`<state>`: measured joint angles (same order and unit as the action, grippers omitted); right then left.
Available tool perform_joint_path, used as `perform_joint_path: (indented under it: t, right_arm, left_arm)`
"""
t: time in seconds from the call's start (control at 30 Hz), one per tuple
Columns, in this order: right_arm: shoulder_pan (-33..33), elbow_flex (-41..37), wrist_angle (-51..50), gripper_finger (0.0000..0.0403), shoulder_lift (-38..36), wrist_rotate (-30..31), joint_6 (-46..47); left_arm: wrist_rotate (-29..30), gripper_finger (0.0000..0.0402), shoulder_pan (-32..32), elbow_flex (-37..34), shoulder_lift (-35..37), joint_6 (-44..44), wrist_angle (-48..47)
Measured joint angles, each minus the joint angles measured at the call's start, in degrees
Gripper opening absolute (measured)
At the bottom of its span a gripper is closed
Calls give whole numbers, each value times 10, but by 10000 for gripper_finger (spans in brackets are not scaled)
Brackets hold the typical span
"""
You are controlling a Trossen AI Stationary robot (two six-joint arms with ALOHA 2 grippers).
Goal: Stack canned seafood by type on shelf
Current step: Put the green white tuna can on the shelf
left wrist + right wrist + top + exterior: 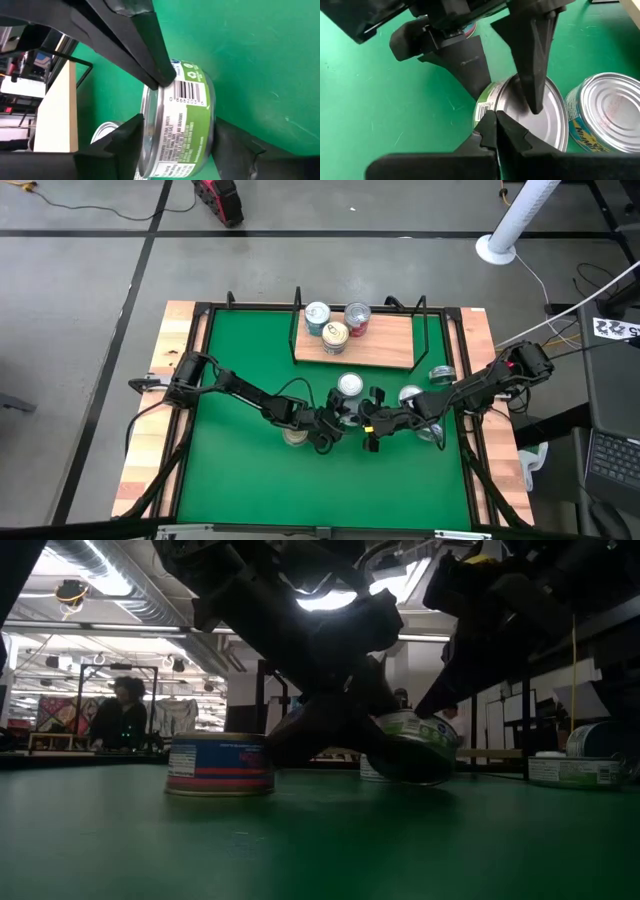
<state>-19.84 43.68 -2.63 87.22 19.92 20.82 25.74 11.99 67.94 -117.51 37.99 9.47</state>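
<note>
Left gripper (335, 425) is sitting mid-worktop, jaws spread wide around a green-label tin (182, 125). In the left wrist view the fingers (145, 55) are bracketing the tin across its flat faces, one on the lid side, one on the base side, so the tin is standing on edge or steeply tilted, its round axis running jaw to jaw. Contact looks made on at least one side; a firm clamp is a judgement, not certain.

Right gripper (492, 131) is hovering just beside the same tin, jaws fully shut, tips pointing at the silver lid and apparently bracing it; holding nothing.

Left arm is the one nearer to a carry. The shelf (385, 352) is lying away from both arms at the far edge of the green mat (240, 470), so the coming move looks like lift and reach forward.

The shelf is carrying three tins: a teal-label one (317, 316), a red-label one (357, 318) and a gold-label one (335, 335), clustered at its left end, right half bare.

Loose tins are waiting on the mat: one (349, 385) just beyond the grippers, a blue-red one (219, 764) near the left arm, more (441, 373) to the right.
</note>
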Motion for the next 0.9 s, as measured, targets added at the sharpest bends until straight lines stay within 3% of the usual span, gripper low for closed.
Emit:
perform_joint_path:
  t: [0.23,0.43,0.63,0.77,0.9]
  right_arm:
    - [0,0,0,5,-3,-16,0]
    - [1,1,0,37,-3,-38,0]
    - [0,4,-10,110,-1,-41,1]
    - [0,42,-97,150,-3,-66,-22]
    - [-1,112,-270,171,-8,-67,-35]
  left_arm:
    - [2,136,1,0,-1,-3,-2]
    - [1,135,6,0,-1,-12,1]
    - [3,143,11,0,-1,-15,2]
    - [2,140,13,0,-1,-32,4]
    - [2,141,17,-1,-1,-43,29]
